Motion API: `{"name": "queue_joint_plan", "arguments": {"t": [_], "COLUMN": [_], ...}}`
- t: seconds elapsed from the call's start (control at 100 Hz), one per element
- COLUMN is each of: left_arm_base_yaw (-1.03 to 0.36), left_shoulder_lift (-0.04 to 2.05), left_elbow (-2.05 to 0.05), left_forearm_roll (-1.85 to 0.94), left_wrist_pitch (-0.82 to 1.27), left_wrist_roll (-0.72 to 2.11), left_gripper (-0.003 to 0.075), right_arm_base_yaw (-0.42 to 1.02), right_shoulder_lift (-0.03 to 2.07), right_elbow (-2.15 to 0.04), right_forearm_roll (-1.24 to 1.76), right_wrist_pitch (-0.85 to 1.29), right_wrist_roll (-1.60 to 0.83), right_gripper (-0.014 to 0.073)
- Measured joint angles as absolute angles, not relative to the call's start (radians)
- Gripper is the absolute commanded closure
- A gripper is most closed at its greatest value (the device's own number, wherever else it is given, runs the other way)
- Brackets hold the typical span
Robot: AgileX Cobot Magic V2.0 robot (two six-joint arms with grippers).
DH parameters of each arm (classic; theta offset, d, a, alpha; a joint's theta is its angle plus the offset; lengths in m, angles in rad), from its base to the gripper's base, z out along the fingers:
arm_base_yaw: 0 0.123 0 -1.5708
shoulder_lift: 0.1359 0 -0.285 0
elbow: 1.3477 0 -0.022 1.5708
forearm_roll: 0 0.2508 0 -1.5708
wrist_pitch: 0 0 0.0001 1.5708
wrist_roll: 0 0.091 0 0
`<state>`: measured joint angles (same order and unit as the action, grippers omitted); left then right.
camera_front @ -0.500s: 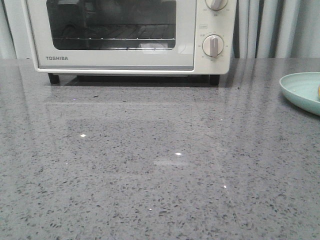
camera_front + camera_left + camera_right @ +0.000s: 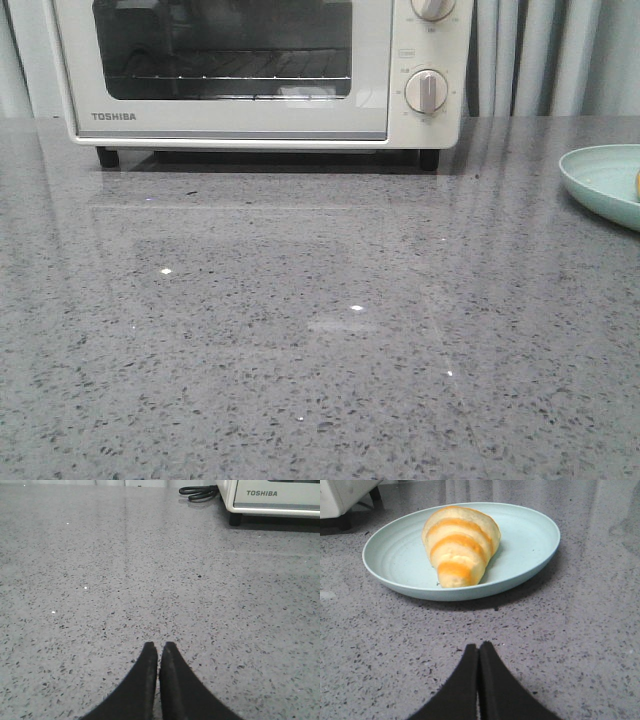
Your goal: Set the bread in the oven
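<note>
The bread point(image 2: 460, 545), a golden-yellow ridged roll, lies on a pale green plate point(image 2: 530, 535); in the front view only a sliver of it point(image 2: 637, 184) shows at the right edge. The cream-white TOSHIBA oven point(image 2: 230, 118) stands at the back of the grey counter with its glass door shut; its lower corner shows in the left wrist view point(image 2: 272, 497). My right gripper point(image 2: 478, 646) is shut and empty, low over the counter a short way from the plate. My left gripper point(image 2: 159, 645) is shut and empty over bare counter. Neither gripper shows in the front view.
The plate point(image 2: 600, 180) sits at the counter's right side. A black cable point(image 2: 199, 492) lies coiled beside the oven. Two round knobs point(image 2: 427, 90) are on the oven's right panel. Grey curtains hang behind.
</note>
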<state>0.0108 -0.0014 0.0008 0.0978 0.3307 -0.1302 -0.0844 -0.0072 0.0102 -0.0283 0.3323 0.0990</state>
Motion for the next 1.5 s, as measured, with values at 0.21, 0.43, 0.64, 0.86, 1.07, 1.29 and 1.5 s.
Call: {"name": "queue_joint_plan", "arguments": {"t": [0.21,0.43,0.64,0.86,1.07,1.29,1.5], "left_arm_base_yaw": [0.011,0.011,0.011,0.011,0.011,0.011,0.011], "left_shoulder_lift": [-0.001,-0.001,-0.001,-0.001,-0.001,-0.001,-0.001], "left_elbow": [0.001,0.001,0.001,0.001,0.001,0.001,-0.001], "left_forearm_roll": [0.098,0.096,0.096,0.095,0.095,0.038,-0.031], "left_wrist_pitch": [0.327,0.191,0.048,0.0,-0.033,-0.111,-0.187], "left_wrist_roll": [-0.13,-0.13,-0.13,-0.13,-0.13,-0.136,-0.215], "left_gripper": [0.0741,0.0741,0.0741,0.0741,0.0742,0.0742,0.0742], "right_arm_base_yaw": [-0.084,-0.084,-0.084,-0.084,-0.084,-0.084,-0.084], "right_shoulder_lift": [-0.007,-0.007,-0.007,-0.007,-0.007,-0.007,-0.007], "right_elbow": [0.01,0.01,0.01,0.01,0.01,0.01,-0.001], "right_forearm_roll": [-0.03,-0.03,-0.028,-0.028,-0.028,-0.028,-0.028], "right_wrist_pitch": [0.332,0.324,0.171,-0.132,-0.289,-0.306,-0.199], "right_wrist_roll": [0.099,0.099,0.099,0.099,0.099,0.205,0.299], "right_gripper": [0.0662,0.0662,0.0662,0.0662,0.0662,0.0662,0.0661]}}
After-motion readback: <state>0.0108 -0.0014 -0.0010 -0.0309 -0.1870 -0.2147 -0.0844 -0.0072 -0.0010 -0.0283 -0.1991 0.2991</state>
